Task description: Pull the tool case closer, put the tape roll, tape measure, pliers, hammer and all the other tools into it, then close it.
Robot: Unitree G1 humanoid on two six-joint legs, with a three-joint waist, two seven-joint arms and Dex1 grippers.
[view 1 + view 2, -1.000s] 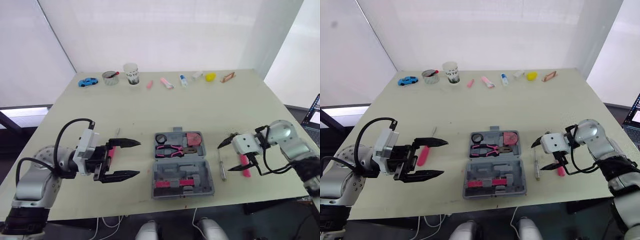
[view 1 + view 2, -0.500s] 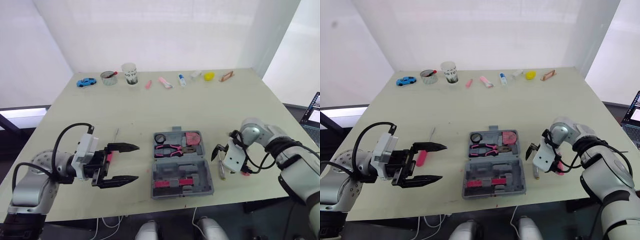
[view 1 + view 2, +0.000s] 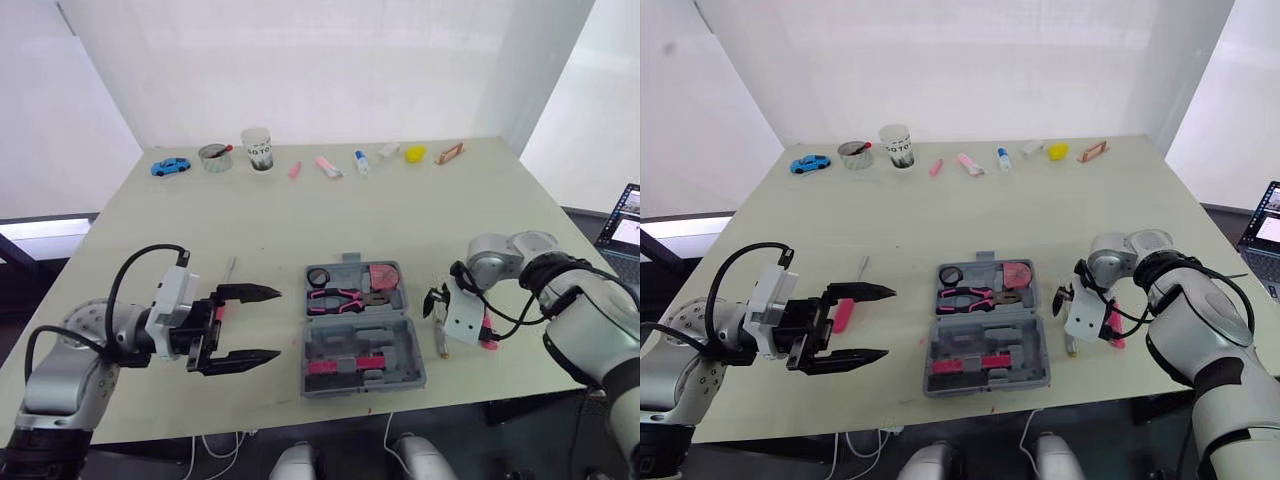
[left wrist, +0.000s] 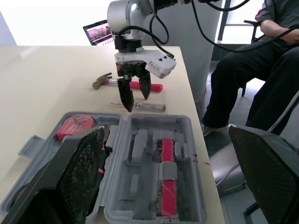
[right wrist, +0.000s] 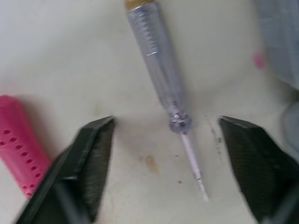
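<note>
Lab: white walls [image 3: 350, 60], test table [image 3: 430, 215], laptop [image 4: 99, 32], seated person [image 4: 261, 65].

Wide bare table [image 3: 400, 220] separates the open tool case [image 3: 362, 355] from the far row of small items [image 3: 330, 165]. Right of the case, the screwdriver [image 5: 161, 70] lies in a tight strip between the case wall and the pink-handled hammer [image 5: 18, 140]. The right gripper [image 5: 166, 122] straddles it, fingers spread. Left of the case, bare table reaches the left gripper [image 3: 279, 322], its fingers also spread.

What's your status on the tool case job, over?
Left gripper open, empty, beside the tool case. Right gripper open, fingers straddling the clear screwdriver on the table. Case open, hammer outside it. Nothing blocking the grasp.
</note>
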